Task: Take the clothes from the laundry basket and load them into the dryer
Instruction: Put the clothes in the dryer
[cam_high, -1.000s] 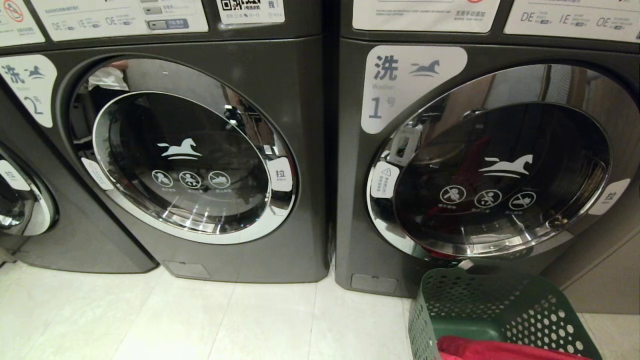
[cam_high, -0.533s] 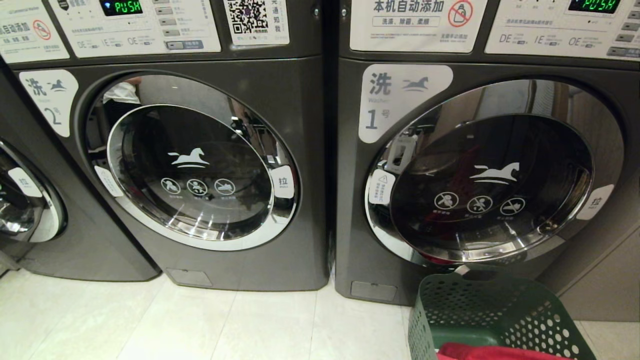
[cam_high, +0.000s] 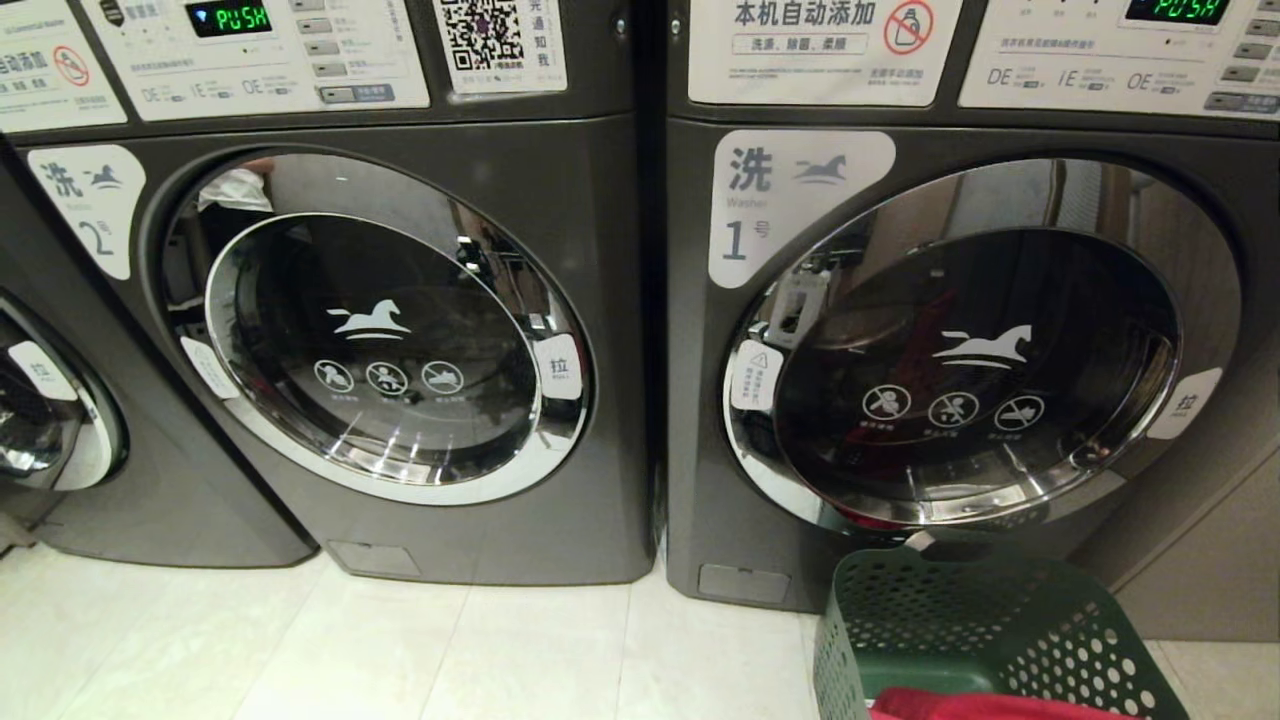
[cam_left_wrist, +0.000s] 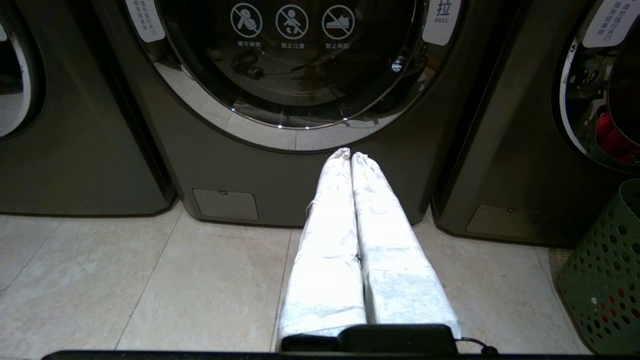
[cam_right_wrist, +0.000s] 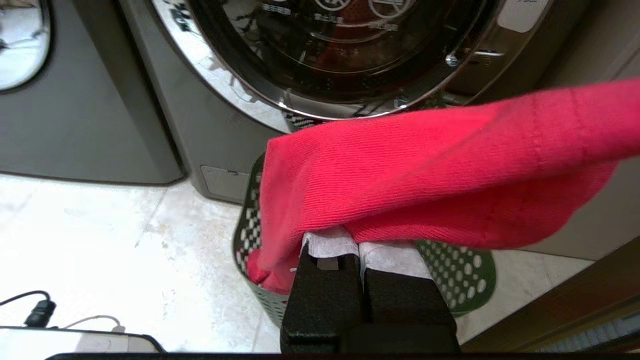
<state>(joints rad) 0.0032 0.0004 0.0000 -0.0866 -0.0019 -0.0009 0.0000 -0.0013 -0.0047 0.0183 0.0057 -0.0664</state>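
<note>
A: What is the right gripper (cam_right_wrist: 357, 247) doing?

B: Its fingers are pressing together, and the red garment (cam_right_wrist: 430, 175) is draping right over their tips, hanging across in front of them. Whether a fold is pinched between them, I am not managing to tell. The green laundry basket (cam_right_wrist: 250, 225) is sitting just beneath and ahead, and the dryer door (cam_right_wrist: 350, 50) is looming beyond, not yet swung open.

A: And the left gripper (cam_left_wrist: 351, 156)?

B: It is resting closed and empty, pointing at the neighbouring machine (cam_left_wrist: 300, 175), with the basket off to its side.

A: How is that cloth likely handling?

B: It is looking like a soft, light knit, limp and prone to sliding, so pinching a bunched fold seems wiser than a loose edge.

A: Is the head camera helping?

B: It is showing both doors and the basket (cam_high: 980, 620) with a red strip (cam_high: 1000, 705) inside, but neither arm; only the wrist cameras are showing the fingers.
</note>
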